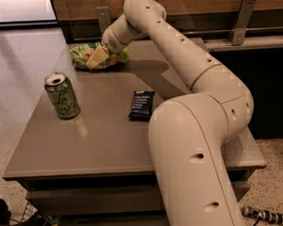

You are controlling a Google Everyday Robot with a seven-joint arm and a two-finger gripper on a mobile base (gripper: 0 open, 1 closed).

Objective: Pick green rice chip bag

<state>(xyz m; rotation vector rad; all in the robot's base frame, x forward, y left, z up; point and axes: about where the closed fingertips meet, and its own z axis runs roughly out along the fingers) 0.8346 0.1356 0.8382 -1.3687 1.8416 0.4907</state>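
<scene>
The green rice chip bag (112, 58) is a wrinkly light-green foil bag lying at the far left corner of the grey table (100, 135). My gripper (97, 58) reaches over from the right and is down on top of the bag, covering its middle. The bag still rests on the table.
A green drink can (61, 95) stands upright at the table's left side, in front of the bag. A flat dark blue bar wrapper (141, 105) lies near the table's middle. My arm's large cream links (194, 145) fill the front right. A wooden wall panel with metal brackets runs behind the table.
</scene>
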